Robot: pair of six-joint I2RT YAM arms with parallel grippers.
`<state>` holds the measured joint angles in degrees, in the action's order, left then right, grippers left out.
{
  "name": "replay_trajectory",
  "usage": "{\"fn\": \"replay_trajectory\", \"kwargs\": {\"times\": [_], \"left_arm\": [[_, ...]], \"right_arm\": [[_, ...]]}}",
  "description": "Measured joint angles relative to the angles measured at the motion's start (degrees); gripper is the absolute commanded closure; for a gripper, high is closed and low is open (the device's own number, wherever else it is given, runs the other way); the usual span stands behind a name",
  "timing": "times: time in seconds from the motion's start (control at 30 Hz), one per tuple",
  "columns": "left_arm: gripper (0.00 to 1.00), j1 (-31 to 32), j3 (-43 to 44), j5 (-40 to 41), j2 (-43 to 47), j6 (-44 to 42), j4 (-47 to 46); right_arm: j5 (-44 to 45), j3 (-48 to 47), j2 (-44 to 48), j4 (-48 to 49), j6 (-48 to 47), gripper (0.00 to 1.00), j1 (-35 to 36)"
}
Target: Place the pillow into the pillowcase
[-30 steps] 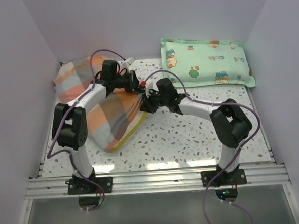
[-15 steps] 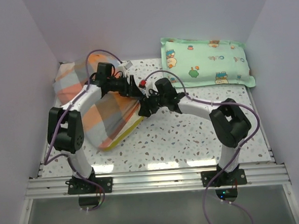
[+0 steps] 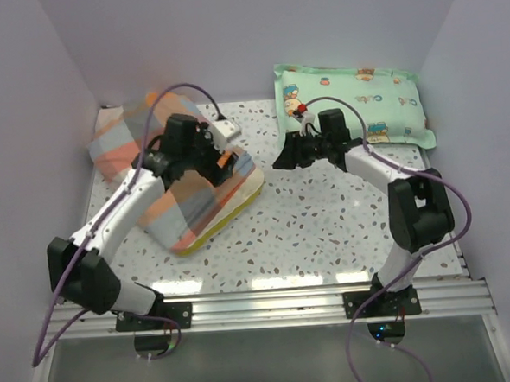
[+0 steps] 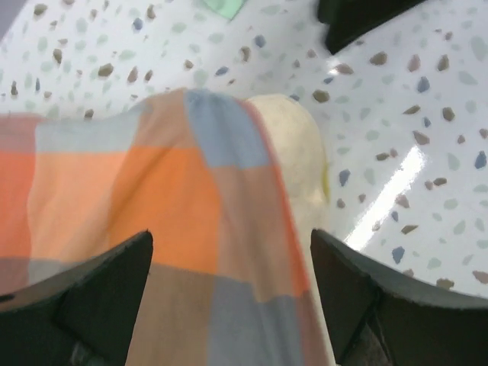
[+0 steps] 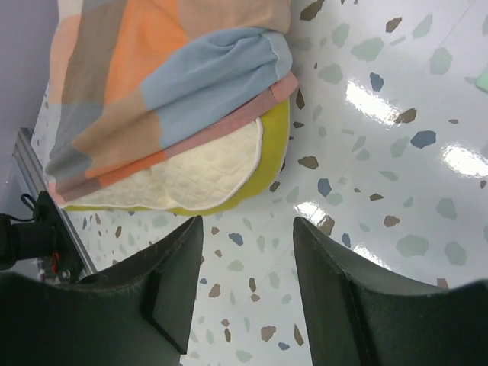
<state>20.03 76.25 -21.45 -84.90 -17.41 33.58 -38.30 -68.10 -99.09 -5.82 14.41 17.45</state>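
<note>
On the near-left part of the table [image 3: 326,221], the pillow [image 5: 206,171] is seen mostly inside the pillowcase [image 5: 152,76], but a cream strip with its yellow edge is left outside the open mouth. Above the plaid fabric, the left gripper [image 4: 229,248] is held with its fingers wide apart and nothing is gripped between them; whether the fabric is touched cannot be told. Further right, the right gripper [image 5: 248,229] is also spread open and empty, apart from the pillow. At the far side, a mint-green pillow [image 3: 353,103] is lying. If the mouth is pulled from one side only, the pillow could be dragged along or could slide out, since nothing is pinned. Part of the pillowcase is covered by the left arm, so how deep the pillow sits cannot be judged.
</note>
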Motion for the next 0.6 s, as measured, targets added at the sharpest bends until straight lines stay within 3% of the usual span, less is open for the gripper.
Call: {"fn": "replay_trajectory", "kwargs": {"times": [0.13,0.23,0.43,0.5,0.53,0.6], "left_arm": [[0.12,19.89,-8.37,15.34,6.64,-6.62,-5.11],[0.12,28.65,-13.55,24.83,5.09,-9.73,-7.23],[0.12,32.61,-17.0,40.26,-6.75,-11.56,-13.49],[0.16,32.87,-18.36,44.33,-9.6,-12.74,-16.63],[0.19,32.89,-18.78,46.31,-11.04,-13.42,-18.1],[0.42,32.68,-19.63,49.33,-13.79,-14.25,-20.87]], "right_arm": [[0.72,-3.04,-4.63,-2.03,0.66,0.49,0.87],[1.66,-4.9,-8.31,-2.69,0.81,0.5,1.51],[2.71,-10.49,-14.99,-2.25,1.84,0.5,1.55],[2.78,-11.74,-16.31,-1.95,2.29,0.49,1.55],[2.8,-11.93,-16.72,-1.84,2.51,0.49,1.55],[2.8,-11.93,-16.9,-1.92,2.71,0.47,1.55]]}}
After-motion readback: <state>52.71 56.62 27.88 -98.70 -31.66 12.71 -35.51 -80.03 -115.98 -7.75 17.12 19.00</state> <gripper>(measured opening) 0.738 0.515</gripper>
